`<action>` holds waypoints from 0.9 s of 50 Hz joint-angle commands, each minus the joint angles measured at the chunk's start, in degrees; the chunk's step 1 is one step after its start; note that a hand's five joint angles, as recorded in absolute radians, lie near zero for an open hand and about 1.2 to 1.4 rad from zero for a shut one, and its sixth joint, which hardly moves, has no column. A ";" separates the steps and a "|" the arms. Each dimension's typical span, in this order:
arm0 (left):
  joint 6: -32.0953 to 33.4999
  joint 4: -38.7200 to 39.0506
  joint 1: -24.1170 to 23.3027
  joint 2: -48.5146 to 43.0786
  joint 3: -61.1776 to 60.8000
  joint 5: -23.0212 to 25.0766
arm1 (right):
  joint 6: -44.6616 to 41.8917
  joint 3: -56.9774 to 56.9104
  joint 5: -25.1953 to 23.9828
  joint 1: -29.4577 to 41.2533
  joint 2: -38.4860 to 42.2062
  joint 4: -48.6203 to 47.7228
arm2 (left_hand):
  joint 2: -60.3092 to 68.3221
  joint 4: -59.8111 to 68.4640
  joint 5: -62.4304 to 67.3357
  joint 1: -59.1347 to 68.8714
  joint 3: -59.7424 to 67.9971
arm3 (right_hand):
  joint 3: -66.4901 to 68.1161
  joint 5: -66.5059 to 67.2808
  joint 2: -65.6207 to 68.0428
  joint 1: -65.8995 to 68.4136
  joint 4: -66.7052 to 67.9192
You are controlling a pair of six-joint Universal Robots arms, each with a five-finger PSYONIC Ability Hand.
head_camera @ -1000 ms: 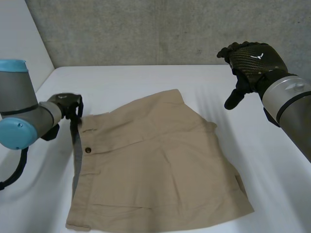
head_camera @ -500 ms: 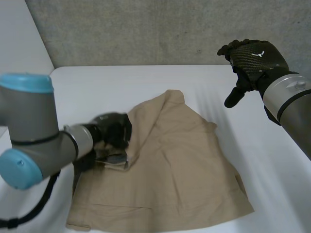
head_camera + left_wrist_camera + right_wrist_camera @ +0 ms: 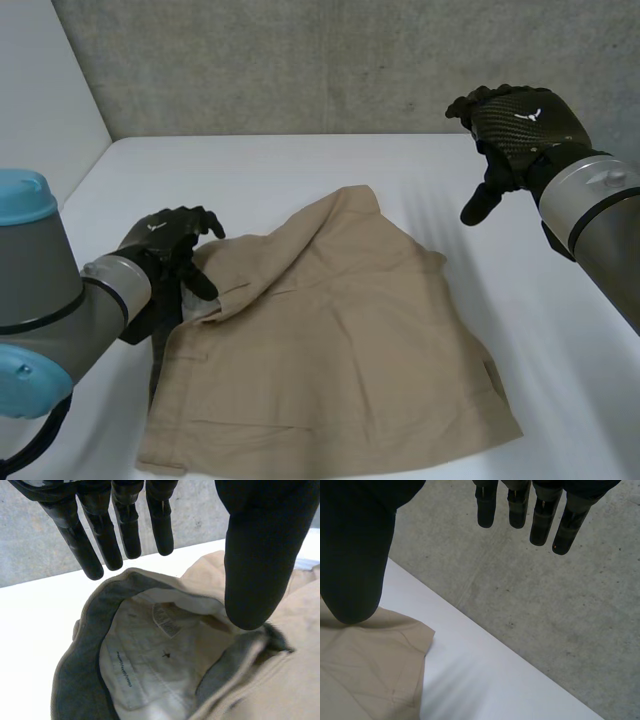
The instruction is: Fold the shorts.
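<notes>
Shorts, head view: tan shorts (image 3: 340, 340) spread across the lower middle of the frame on the white counter (image 3: 300, 170) — waistband corner at mid-left turned back.
Left robot hand, head view: left robot hand (image 3: 170, 250) at mid-left by that turned-back corner, fingers straight, released.
Right robot hand, head view: right robot hand (image 3: 515, 125) raised at upper right, well apart from the shorts.
Left wrist view: fingers (image 3: 125, 525) and thumb straight over the gaping waistband — pale lining under the palm, nothing grasped.
Right wrist view: fingers (image 3: 540, 515) straight, released; a shorts corner (image 3: 365, 670) beside the thumb, grey wall (image 3: 545, 605) beyond.

Shorts (image 3: 340, 330) — matt cloth; table (image 3: 300, 165) — smooth, matt.
</notes>
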 commanded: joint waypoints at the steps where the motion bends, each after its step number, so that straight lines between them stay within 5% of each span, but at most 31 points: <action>1: 5.26 5.24 1.20 -4.60 1.66 -1.33 | 0.00 0.11 0.00 0.52 0.00 0.02 | 1.22 1.86 2.14 0.59 1.15 | -2.28 -3.78 -2.42 -0.15 -3.22; 11: 14.41 6.65 5.33 -15.14 8.60 -4.50 | 0.00 0.20 0.00 0.61 0.00 -0.06 | 4.40 5.04 5.33 3.78 4.34 | -2.28 -3.78 -2.42 -0.15 -3.22; 15: 15.11 5.24 6.30 -17.00 10.09 -5.47 | 0.00 0.20 0.00 0.61 0.00 -0.06 | 35.78 36.41 36.70 35.15 35.71 | -2.28 -3.78 -2.42 -0.15 -3.22; 16: 15.11 5.24 6.56 -17.00 10.62 -5.47 | 0.00 0.20 0.00 0.61 0.09 -0.06 | 53.17 53.80 54.09 52.54 53.10 | -2.28 -3.78 -2.42 -0.15 -3.22; 30: 14.50 7.08 5.69 -12.17 32.49 -12.50 | -0.09 -0.15 0.00 0.52 -0.09 -0.06 | 53.34 53.98 54.27 52.72 53.27 | -2.28 -3.78 -2.42 -0.15 -3.22; 36: 14.67 13.68 -2.48 -6.28 39.36 -14.34 | -0.09 -1.03 0.09 -0.27 -0.79 -0.06 | 53.34 53.98 54.27 52.72 53.27 | -2.28 -3.78 -2.42 -0.15 -3.22; 45: 14.85 14.82 -21.98 -3.55 33.05 -13.29 | 0.26 -2.61 0.35 -3.95 -4.48 -1.73 | 53.34 53.98 54.27 52.72 53.27 | -2.28 -3.78 -2.42 -0.15 -3.22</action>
